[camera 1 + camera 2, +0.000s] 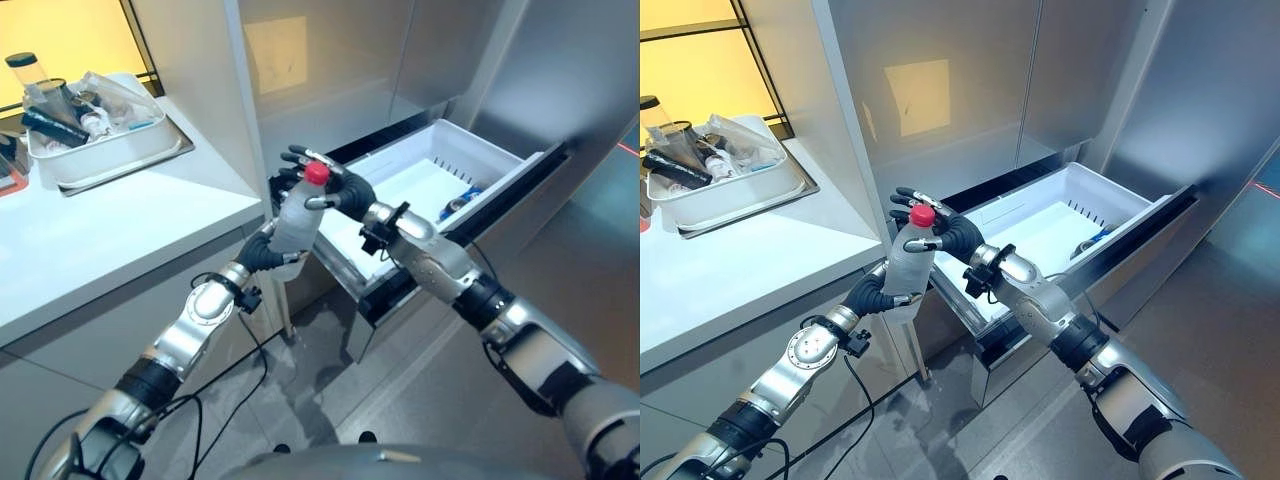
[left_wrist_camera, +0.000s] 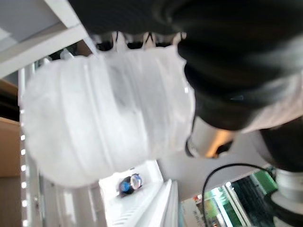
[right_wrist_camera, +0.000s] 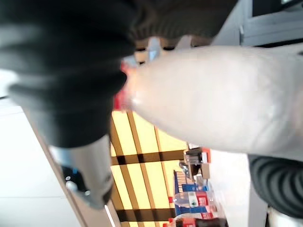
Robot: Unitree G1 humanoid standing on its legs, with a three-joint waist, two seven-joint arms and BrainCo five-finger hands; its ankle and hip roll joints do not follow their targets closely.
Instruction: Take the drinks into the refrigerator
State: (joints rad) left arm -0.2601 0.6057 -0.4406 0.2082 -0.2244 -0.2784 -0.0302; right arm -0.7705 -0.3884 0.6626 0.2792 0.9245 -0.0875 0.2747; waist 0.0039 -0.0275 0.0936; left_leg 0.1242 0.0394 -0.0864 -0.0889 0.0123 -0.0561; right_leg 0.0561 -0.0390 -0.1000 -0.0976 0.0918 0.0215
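Beside the drawer [image 1: 470,165], the left hand grips the upright bottle [image 1: 297,220], cap up.

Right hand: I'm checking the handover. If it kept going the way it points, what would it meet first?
The right hand points at the bottle's neck, so it would likely meet the bottle just under its red cap, which the left hand holds; contact may already exist.
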